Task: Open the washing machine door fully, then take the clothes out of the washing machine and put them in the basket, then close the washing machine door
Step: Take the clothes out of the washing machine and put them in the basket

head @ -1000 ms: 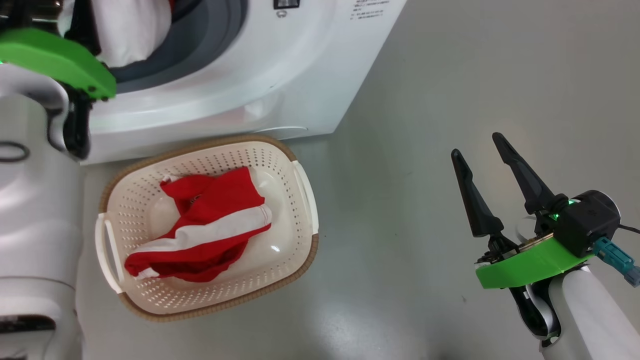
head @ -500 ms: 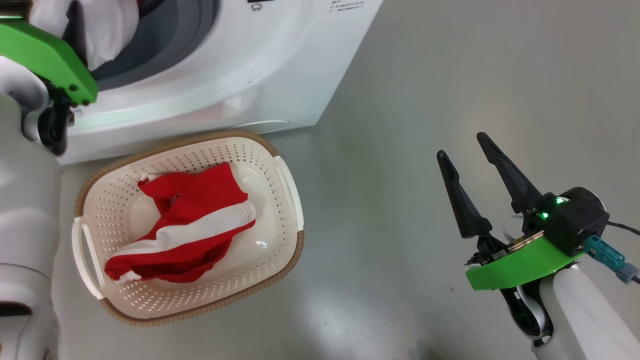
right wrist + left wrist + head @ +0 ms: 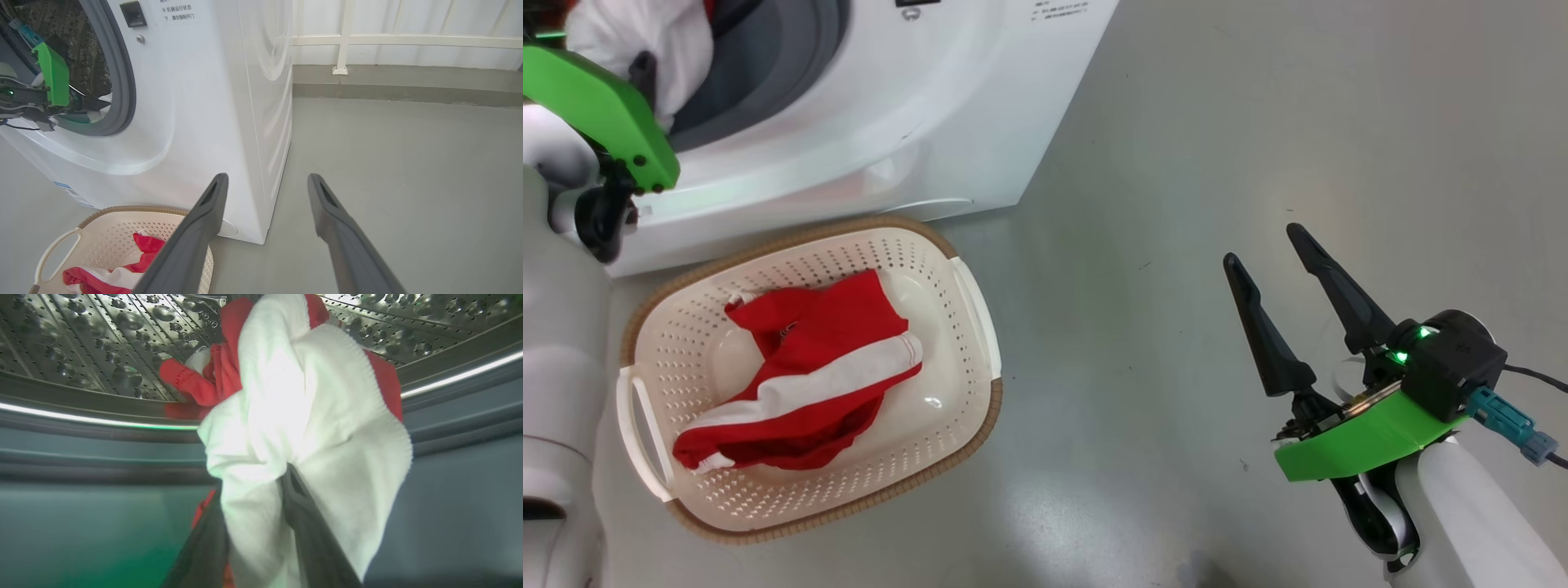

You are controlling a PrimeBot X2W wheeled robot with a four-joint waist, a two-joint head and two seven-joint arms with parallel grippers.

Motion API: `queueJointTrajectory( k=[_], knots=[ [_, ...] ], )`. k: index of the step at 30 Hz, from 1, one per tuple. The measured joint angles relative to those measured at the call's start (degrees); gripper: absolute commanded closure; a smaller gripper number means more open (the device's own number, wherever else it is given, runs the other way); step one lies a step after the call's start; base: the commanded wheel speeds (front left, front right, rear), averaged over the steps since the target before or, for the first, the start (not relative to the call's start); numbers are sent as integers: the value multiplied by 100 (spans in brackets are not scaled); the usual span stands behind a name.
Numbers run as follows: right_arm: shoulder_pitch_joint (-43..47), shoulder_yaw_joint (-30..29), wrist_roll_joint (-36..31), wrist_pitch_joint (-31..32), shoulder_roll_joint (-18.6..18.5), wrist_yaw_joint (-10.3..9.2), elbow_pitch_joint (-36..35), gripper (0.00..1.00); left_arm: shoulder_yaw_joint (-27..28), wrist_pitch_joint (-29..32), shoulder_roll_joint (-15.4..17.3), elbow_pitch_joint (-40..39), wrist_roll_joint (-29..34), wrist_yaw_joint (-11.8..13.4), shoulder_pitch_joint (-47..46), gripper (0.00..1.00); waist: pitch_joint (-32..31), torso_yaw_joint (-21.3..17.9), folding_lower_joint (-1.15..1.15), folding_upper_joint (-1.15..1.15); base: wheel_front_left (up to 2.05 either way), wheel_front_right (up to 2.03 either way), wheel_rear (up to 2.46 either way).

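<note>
Grey floor [image 3: 1176, 163] below. Left gripper [image 3: 253, 486], bottom centre of its wrist view, straddles a white-and-red garment [image 3: 302, 416] at the drum [image 3: 81, 343] mouth (clamped or not, I cannot tell). Right gripper [image 3: 1262, 245] gapes empty. One striped garment [image 3: 800, 376] lies in the basket [image 3: 849, 233], lower left; door-closing remains.

The head camera looks steeply down from close above, taking in the lower front of the washing machine [image 3: 849, 122] at far left, the basket [image 3: 977, 318] on the floor [image 3: 1176, 163] just before it, and the right gripper [image 3: 1261, 244] at near right. The left wrist camera sits at the mouth of the drum [image 3: 81, 335], facing inward, very near the clothes [image 3: 294, 408]. The right wrist camera sits low and further back on the right, facing along the floor to the far wall [image 3: 408, 20]; it shares with the head view the machine's front, the basket and the left arm's green wrist plate [image 3: 53, 73].
</note>
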Motion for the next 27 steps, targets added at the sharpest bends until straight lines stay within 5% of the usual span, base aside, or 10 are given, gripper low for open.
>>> queueJointTrajectory(
  k=[1, 2, 3, 27],
  knots=[
    [0, 4, 2, 0, 2, 0, 1, 0, -26, 38, 4, -2, -4, 0, 0, 70, 1, -13, 0, 0, 0, 0, 0],
    [0, 5, 7, 0, 3, 0, 2, 0, -53, 38, 8, -3, -7, 0, 0, 95, 1, -22, 0, 0, 0, 0, 0],
    [0, 7, 7, 0, 4, 0, 3, 0, -76, 37, 11, -3, -9, 0, 0, 100, 0, -27, 0, 0, 0, 0, 0],
    [5, -44, 7, 0, 41, 0, 115, 0, -352, -2349, -111, -1065, -621, 0, 1018, 100, -470, 323, 0, 0, 0, 0, 0]
  ],
)
